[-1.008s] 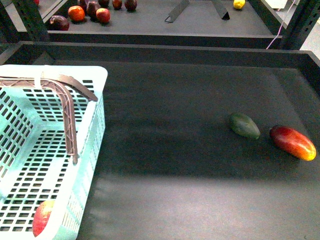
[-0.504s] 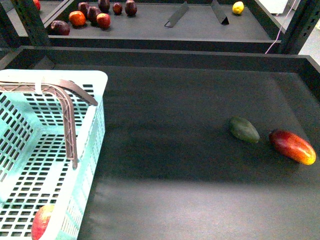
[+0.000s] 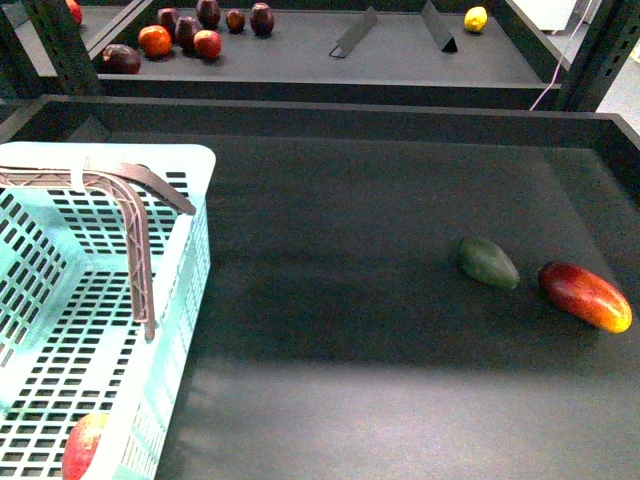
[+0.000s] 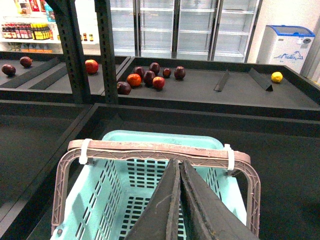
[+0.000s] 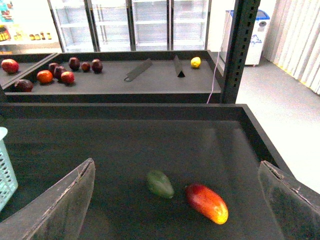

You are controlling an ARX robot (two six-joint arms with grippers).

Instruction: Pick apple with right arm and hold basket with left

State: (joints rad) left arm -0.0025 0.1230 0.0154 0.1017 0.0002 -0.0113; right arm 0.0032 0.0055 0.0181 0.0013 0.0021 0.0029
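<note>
The apple lies inside the basket at the table's left. The left gripper is pressed together above the basket; the right gripper is spread wide — holding nothing.

Bright overhead light, soft shadows, pics sharp.

Left end effector dark, scuffed fingers, right end effector grey, worn edges
</note>
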